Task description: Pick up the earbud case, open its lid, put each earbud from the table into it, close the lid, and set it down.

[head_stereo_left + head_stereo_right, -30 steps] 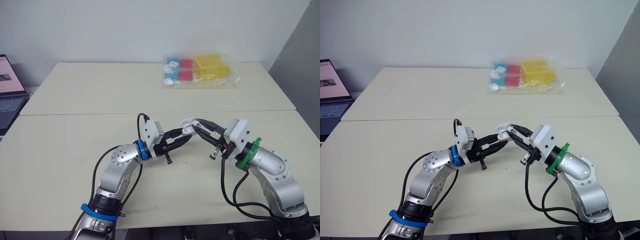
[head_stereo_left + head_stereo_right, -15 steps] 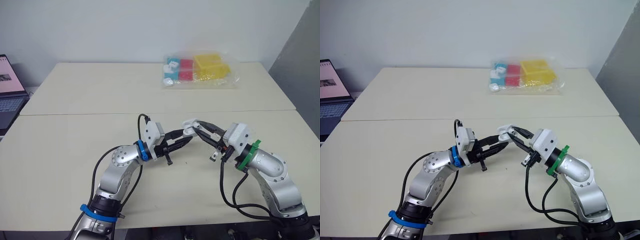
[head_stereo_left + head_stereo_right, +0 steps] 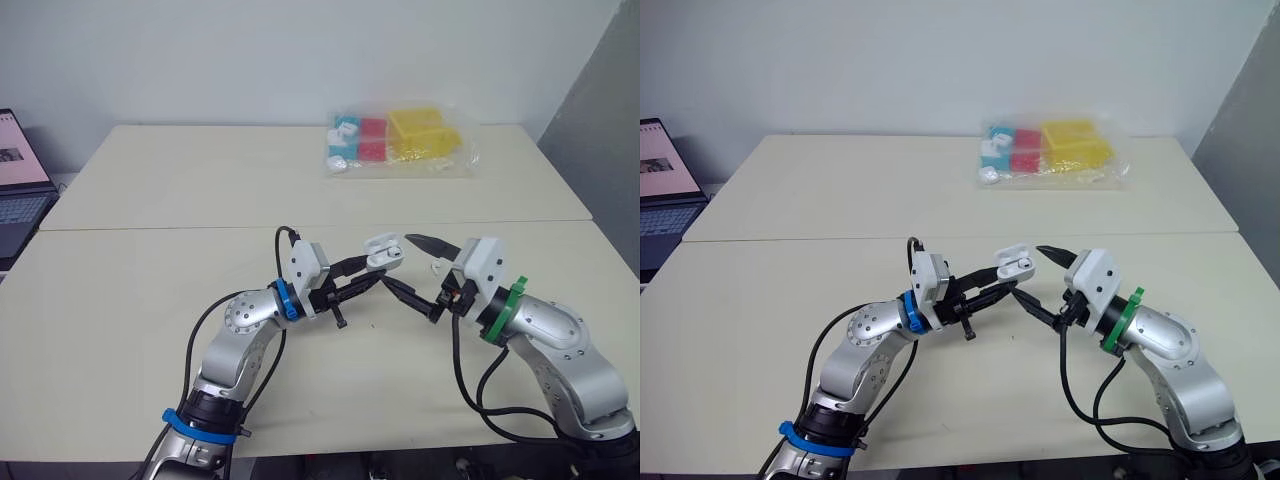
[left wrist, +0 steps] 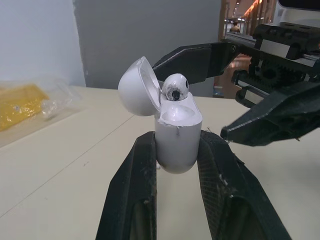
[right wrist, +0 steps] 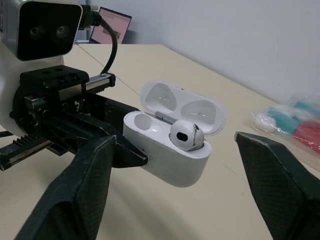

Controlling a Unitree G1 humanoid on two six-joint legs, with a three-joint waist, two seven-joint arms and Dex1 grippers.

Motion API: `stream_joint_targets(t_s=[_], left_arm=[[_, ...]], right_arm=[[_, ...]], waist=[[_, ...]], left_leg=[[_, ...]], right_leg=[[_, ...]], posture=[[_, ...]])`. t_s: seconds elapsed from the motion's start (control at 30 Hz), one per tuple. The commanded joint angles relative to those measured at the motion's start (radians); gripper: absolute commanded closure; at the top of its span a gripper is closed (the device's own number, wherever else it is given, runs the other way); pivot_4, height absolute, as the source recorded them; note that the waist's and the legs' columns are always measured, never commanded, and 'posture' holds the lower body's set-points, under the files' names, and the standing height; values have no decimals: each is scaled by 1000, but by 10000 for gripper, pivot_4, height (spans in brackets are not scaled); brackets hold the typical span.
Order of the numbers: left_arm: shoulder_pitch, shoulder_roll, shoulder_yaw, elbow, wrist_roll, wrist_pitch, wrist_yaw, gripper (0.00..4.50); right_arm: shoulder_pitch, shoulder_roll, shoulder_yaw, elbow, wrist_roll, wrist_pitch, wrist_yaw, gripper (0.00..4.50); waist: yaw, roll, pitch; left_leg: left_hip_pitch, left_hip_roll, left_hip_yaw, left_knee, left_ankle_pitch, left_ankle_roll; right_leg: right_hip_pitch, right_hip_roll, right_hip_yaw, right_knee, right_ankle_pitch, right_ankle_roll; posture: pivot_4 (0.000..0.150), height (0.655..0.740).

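Mid-frame, my left gripper (image 3: 372,273) clamps the earbud case (image 5: 167,150), lid open, one earbud (image 5: 186,135) seated, and my right gripper (image 3: 398,261) gapes wide and empty just beside it; I judge the loading half done, so next my right gripper must fetch the second earbud.

Head stereo pair looks forward and down over the table (image 3: 150,200) from above; each wrist camera looks in from close, facing the other; all views share the open earbud case (image 3: 378,253).
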Motion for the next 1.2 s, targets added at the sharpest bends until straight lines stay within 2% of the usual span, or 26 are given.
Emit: stream_joint_targets(t_s=[0.03, 0.23, 0.3, 0.4, 0.57, 0.77, 0.97, 1.2], left_arm=[[-12, -5, 9, -30, 0, -27, 11, 37259], [-6, 8, 27, 2, 17, -43, 28, 37259], [-2, 25, 42, 14, 21, -50, 25, 37259], [-6, 49, 58, 42, 30, -75, 20, 37259], [-24, 54, 61, 63, 32, -85, 15, 37259], [-30, 48, 56, 74, 47, -99, 25, 37259], [-19, 48, 55, 69, 53, -101, 28, 37259], [-17, 49, 49, 68, 61, -110, 22, 37259]], right_arm=[[-4, -44, -83, -90, 81, 58, 9, 5665], [14, -178, -253, -122, 245, 230, 22, 5665], [26, -219, -290, -96, 250, 305, -10, 5665], [-14, -304, -201, -41, 142, 477, -121, 5665], [-175, -173, -40, 115, 37, 610, -298, 5665], [-280, -9, 26, 314, -56, 579, -394, 5665], [-300, 87, 49, 462, -166, 460, -458, 5665], [-282, 142, 34, 523, -203, 474, -473, 5665]], waist=[[0, 0, 0], [1, 0, 0], [0, 0, 0], [-1, -1, 0], [-4, 0, 0], [-1, 0, 0], [-1, 0, 0], [-2, 0, 0]], left_leg=[[0, 0, 0, 0, 0, 0], [0, 0, 0, 0, 0, 0], [0, 0, 0, 0, 0, 0], [0, 0, 0, -1, 0, 0], [0, 0, 1, -1, 0, 0], [-3, 0, 1, -1, 0, 0], [-3, 0, 2, -1, 0, 0], [-2, 1, 1, -1, 0, 0]], right_leg=[[0, 0, 0, 0, 0, 0], [0, 0, 0, 0, 0, 0], [0, 0, 0, 0, 0, 0], [0, 0, 0, 0, 0, 0], [0, 0, 1, 1, 0, 0], [-2, 0, 1, -2, 0, 0], [-2, -1, 1, -3, 0, 0], [-2, 0, 1, -1, 0, 0]], posture=[[1500, 7400], [1500, 7400], [1500, 7400], [1500, 7400], [1500, 7400], [1500, 7400], [1500, 7400], [1500, 7400]])
